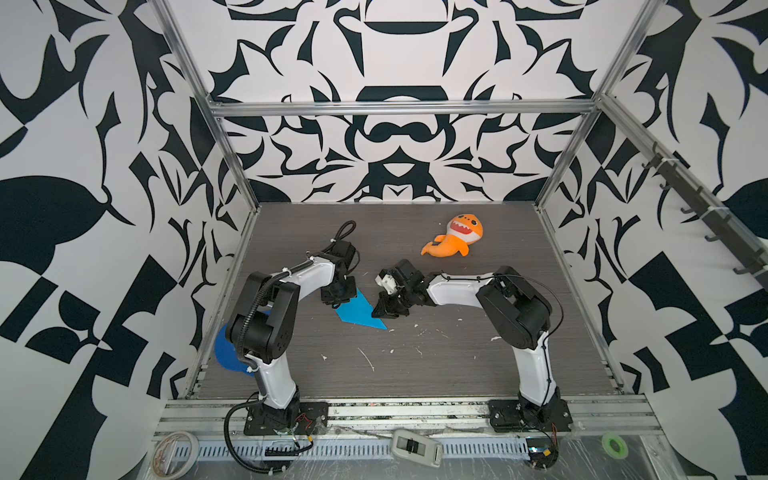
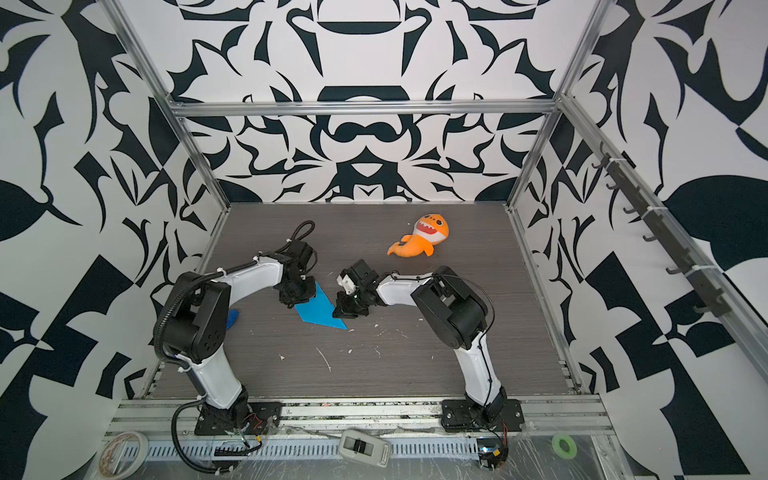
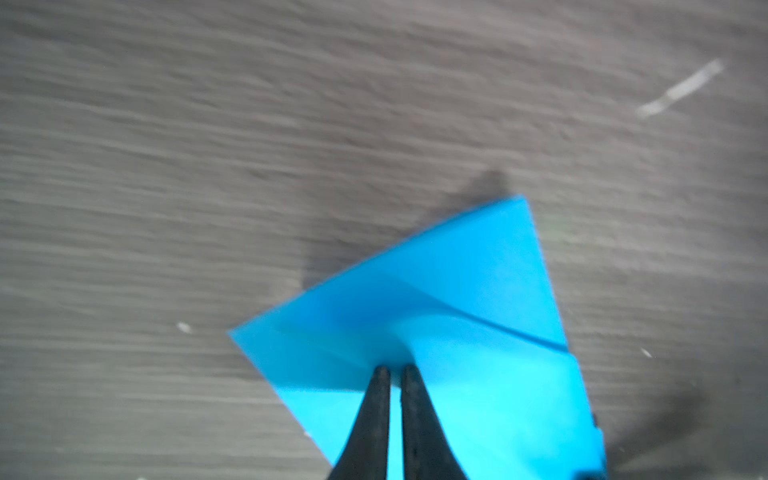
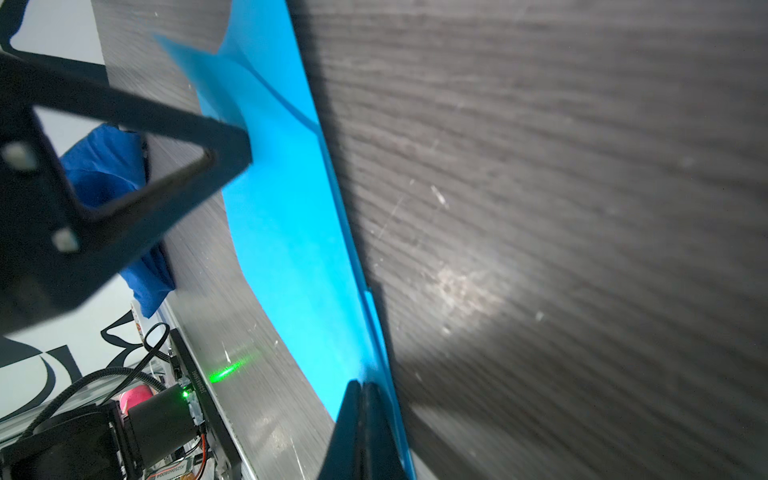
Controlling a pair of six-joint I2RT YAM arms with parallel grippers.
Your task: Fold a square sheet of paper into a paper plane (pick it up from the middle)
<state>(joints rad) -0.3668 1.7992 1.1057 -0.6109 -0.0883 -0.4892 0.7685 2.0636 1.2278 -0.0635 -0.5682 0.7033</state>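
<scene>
While the part-folded paper [image 1: 358, 311] sits mid-frame on the worktop [image 1: 415, 365], our left gripper [image 3: 395, 368] presses on it from above and right gripper [image 4: 360, 384] clamps its edge; we judge a fold under way, needing careful alignment, then creasing.

Bright, even light is filling both top views; wrist views are blurring, shadow lying ahead of the left gripper [image 3: 395, 370].
</scene>
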